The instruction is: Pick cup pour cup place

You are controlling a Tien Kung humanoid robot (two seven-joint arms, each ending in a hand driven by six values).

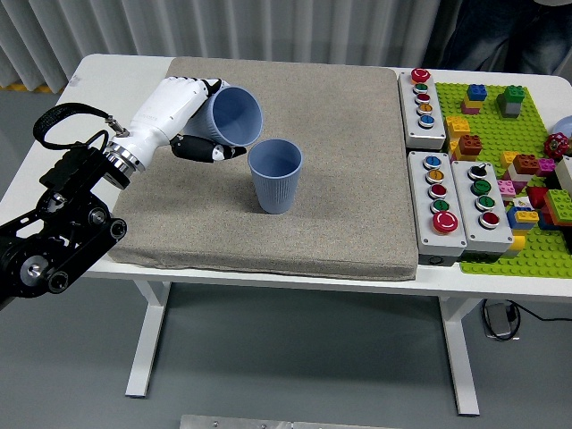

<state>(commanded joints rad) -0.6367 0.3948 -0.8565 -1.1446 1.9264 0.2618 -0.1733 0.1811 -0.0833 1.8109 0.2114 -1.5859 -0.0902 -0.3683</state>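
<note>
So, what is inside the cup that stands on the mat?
The standing cup shows only its blue inner wall, with nothing visible in it. Its bottom is hidden by the near rim. The left hand tilts the other cup toward it.

White bench (107, 67) on white metal legs (146, 335). Grey-beige mat (340, 206) covers most of the top. Pale pleated curtain (223, 27) along the far side. Floor (295, 357) plain grey, evenly lit. Black cable and plug (502, 319) under the bench's right end.
</note>
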